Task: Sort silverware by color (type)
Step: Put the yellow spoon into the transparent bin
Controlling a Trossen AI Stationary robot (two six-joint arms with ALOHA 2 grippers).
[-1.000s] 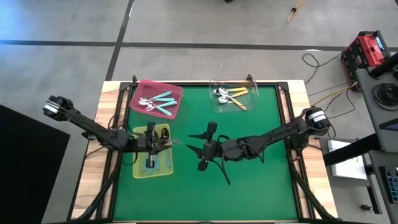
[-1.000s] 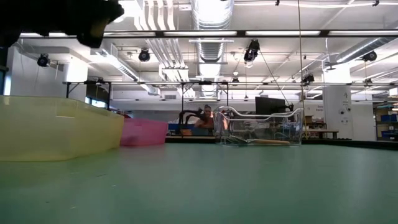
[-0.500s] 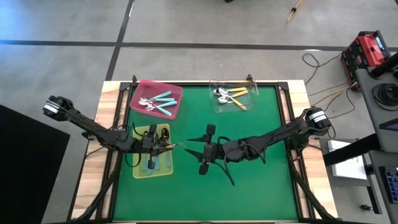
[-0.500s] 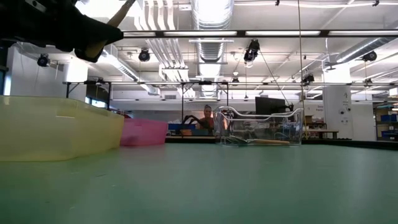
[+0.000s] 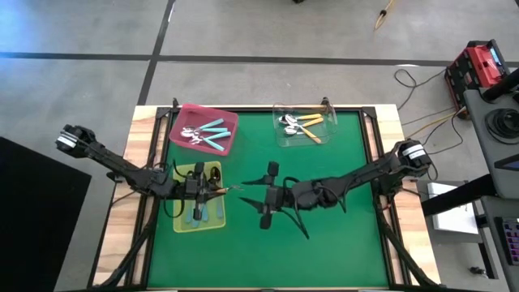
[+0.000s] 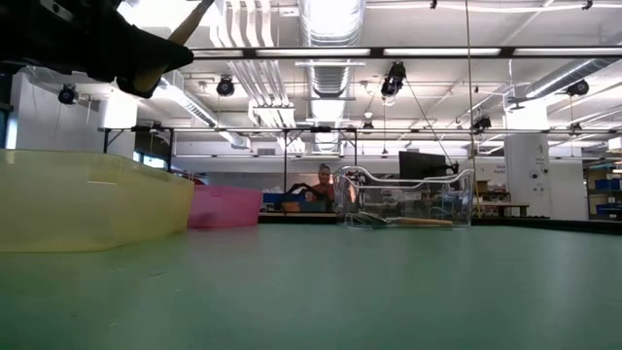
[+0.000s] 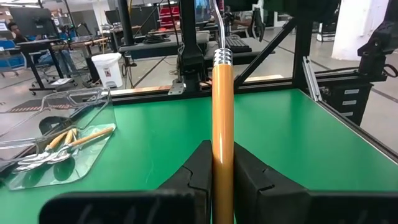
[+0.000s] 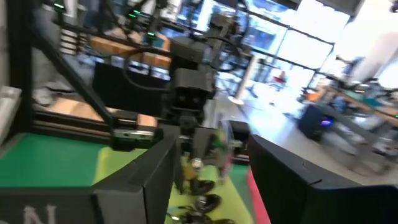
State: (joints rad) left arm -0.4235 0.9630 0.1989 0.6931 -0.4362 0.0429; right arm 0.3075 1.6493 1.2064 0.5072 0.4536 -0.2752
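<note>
Green table: left gripper clamps orange-handled spoon roughly level; right gripper apparently open mid-table.

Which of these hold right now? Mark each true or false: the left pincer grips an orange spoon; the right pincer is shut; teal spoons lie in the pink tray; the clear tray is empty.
1. The left pincer is shut on an orange-handled metal spoon. True.
2. The right pincer is shut. False: its jaws stand open, holding nothing.
3. Teal-handled spoons lie in the pink rectangular tray. True.
4. The clear plastic tray is empty. False: it holds orange-handled spoons.
</note>
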